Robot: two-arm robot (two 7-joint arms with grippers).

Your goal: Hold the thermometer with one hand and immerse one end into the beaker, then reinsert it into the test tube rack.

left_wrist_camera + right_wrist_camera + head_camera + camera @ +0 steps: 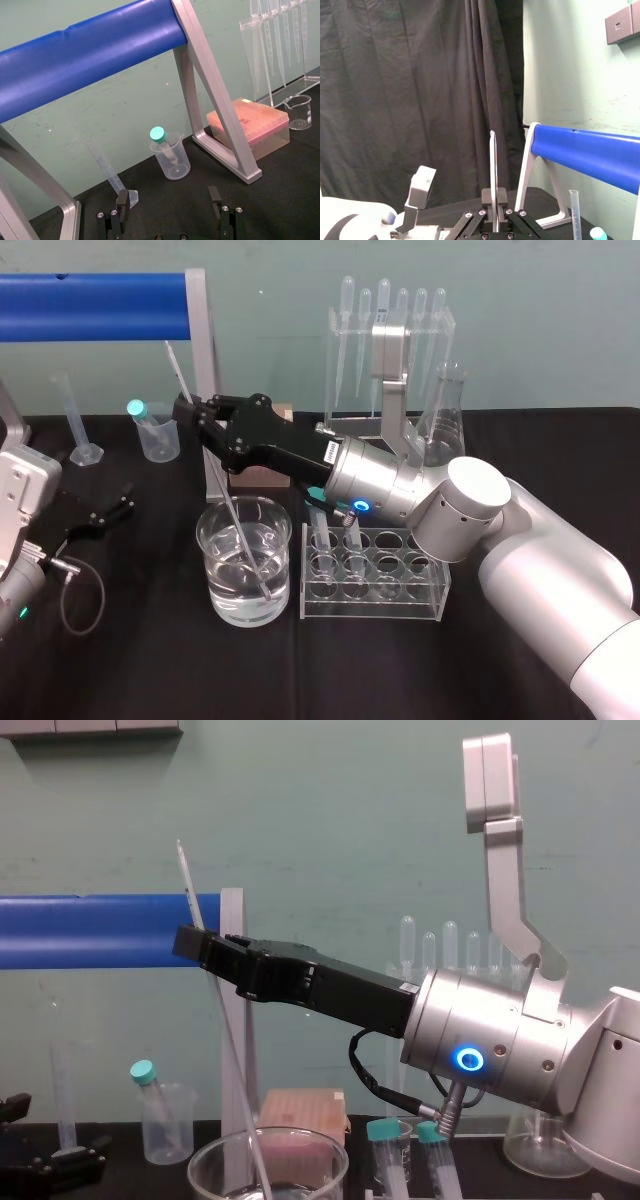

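Head view: mid-dip, with right gripper [190, 410] clamped shut on thermometer [176, 370], lower end slanted down inside beaker [207, 570], well in from back edge of table [150, 660]. Next: lift clear of rim, shift right, lower into test tube rack [370, 608] (just beside beaker, so little margin). Open room above; left gripper [128, 498] parked open-fingered near left edge.

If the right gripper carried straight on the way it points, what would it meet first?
Probably nothing nearby. The right gripper, shut on the thermometer, points past the blue bar toward a dark curtain far behind; depth is hard to judge.
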